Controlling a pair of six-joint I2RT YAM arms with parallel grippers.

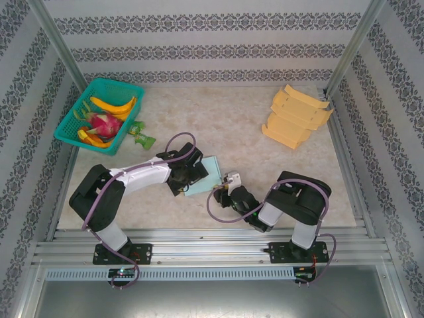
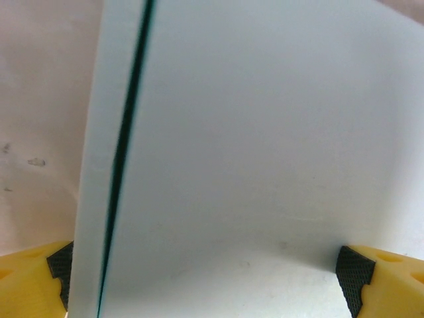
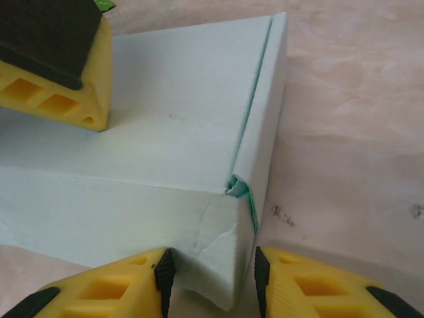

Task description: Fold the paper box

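The pale green paper box (image 1: 204,173) lies flat on the table between the two arms. My left gripper (image 1: 187,173) is wide open above its left part. In the left wrist view the box's top panel (image 2: 252,165) spans the gap between the yellow fingers (image 2: 30,281) of the left gripper (image 2: 205,281). One left finger (image 3: 59,86) rests on the box's top (image 3: 152,146). My right gripper (image 3: 213,278) straddles the box's near, creased corner. Its left pad touches the side wall and a small gap shows at its right pad. A flap edge sticks out at that corner.
A teal basket (image 1: 118,83) with bananas and a dragon fruit stands at the back left, a green packet (image 1: 140,138) beside it. A stack of yellow flat boxes (image 1: 295,116) lies at the back right. Metal posts and rails frame the table.
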